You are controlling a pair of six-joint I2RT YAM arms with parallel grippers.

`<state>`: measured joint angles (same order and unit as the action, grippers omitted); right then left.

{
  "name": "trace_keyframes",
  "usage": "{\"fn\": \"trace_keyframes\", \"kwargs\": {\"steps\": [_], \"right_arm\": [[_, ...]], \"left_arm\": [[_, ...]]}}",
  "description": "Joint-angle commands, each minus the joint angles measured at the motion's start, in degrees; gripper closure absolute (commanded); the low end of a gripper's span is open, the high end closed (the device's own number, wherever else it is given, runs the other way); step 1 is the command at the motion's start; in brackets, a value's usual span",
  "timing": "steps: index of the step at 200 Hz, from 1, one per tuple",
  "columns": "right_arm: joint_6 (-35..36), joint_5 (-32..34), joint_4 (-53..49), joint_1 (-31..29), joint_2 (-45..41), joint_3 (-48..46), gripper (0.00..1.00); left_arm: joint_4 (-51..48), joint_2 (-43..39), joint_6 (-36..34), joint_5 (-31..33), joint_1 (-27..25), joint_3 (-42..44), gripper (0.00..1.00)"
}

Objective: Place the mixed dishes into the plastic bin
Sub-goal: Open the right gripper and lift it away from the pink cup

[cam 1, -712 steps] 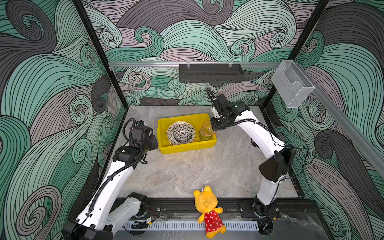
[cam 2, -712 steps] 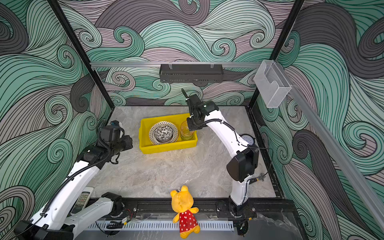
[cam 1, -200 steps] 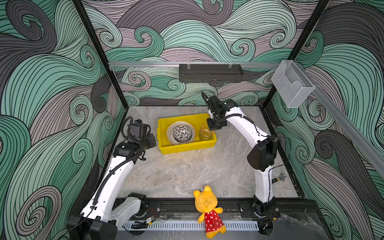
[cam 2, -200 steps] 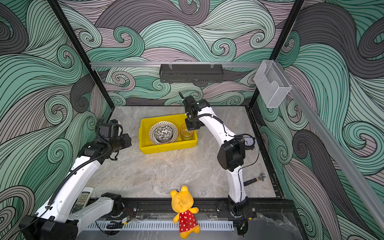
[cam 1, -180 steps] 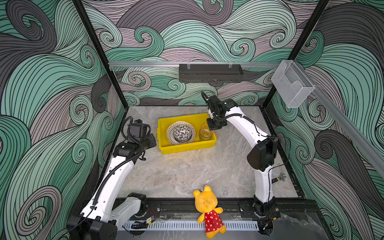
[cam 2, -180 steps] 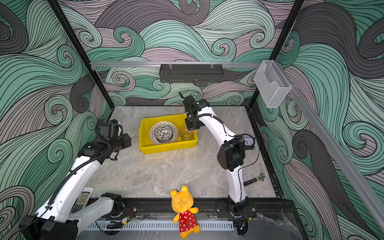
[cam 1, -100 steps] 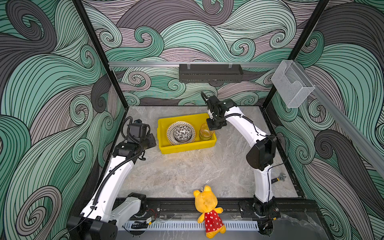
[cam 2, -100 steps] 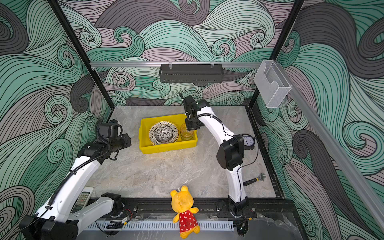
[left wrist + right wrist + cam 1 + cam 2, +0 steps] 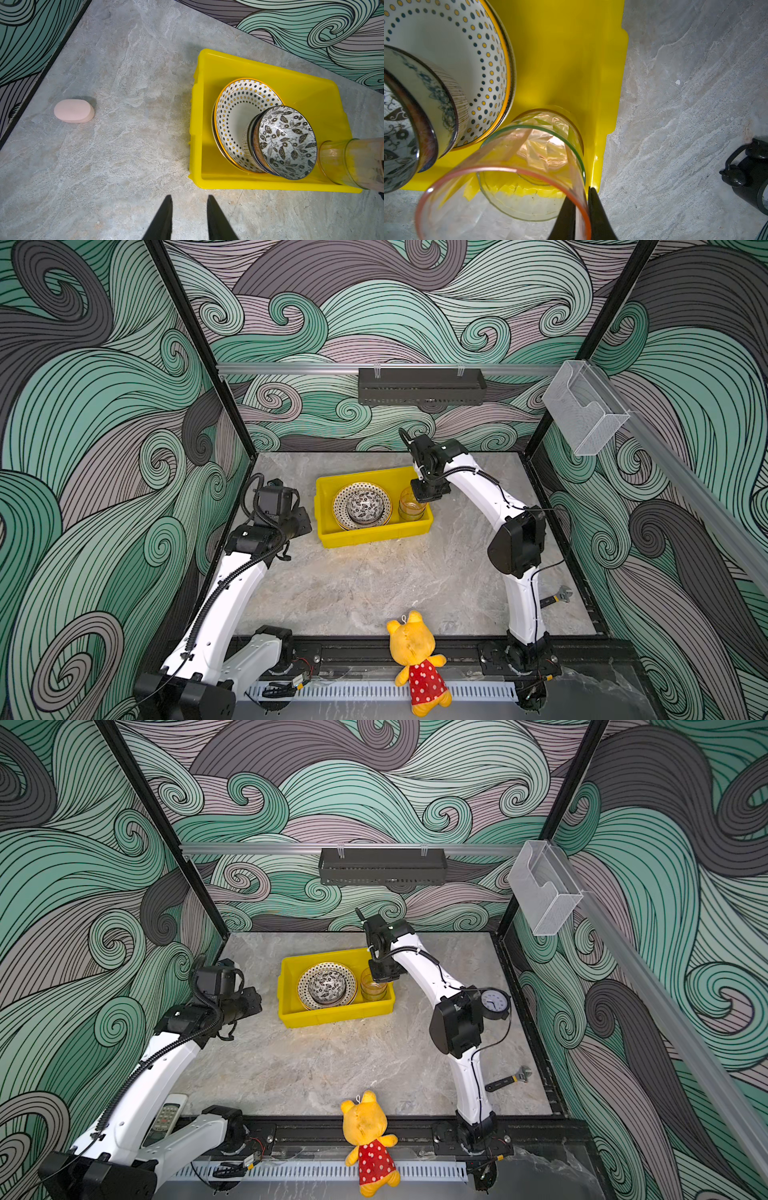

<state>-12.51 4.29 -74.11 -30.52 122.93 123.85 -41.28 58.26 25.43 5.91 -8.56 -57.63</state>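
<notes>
Two claws are showing: the left gripper point(image 9: 189, 199) is hovering just left of the plastic bin point(image 9: 270, 185), jaws narrowly parted, holding nothing. In the bin the dotted plate point(image 9: 234, 108) is carrying nested bowls point(image 9: 286, 143), and at its right end the right gripper point(image 9: 580, 193) is straddling the wall of the pink cup point(image 9: 502, 187), jaws narrow; we cannot tell whether they are pinching. We are judging this the release step, next calling for a straight lift without tipping the cup.

Left end effector point(image 9: 189, 198) ajar, right one point(image 9: 580, 195) narrow.
</notes>
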Motion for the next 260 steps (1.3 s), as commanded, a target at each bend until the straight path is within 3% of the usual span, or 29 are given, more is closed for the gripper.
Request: {"fn": "trace_keyframes", "kwargs": {"steps": [1, 85, 260], "right_arm": [[0.1, 0.4, -1.9, 0.0, 0.6, 1.5, 0.84], [0.4, 0.1, -1.8, 0.0, -0.5, 2.3, 0.73], [0.9, 2.2, -1.6, -0.6, -5.8, 1.3, 0.62]], "left_arm": [[-0.4, -0.7, -0.1, -0.3, 0.6, -0.5, 0.68], [0.1, -0.9, -0.1, -0.8, 0.7, -0.4, 0.69], [0.7, -2.5, 0.1, -1.4, 1.0, 0.9, 0.69]]}}
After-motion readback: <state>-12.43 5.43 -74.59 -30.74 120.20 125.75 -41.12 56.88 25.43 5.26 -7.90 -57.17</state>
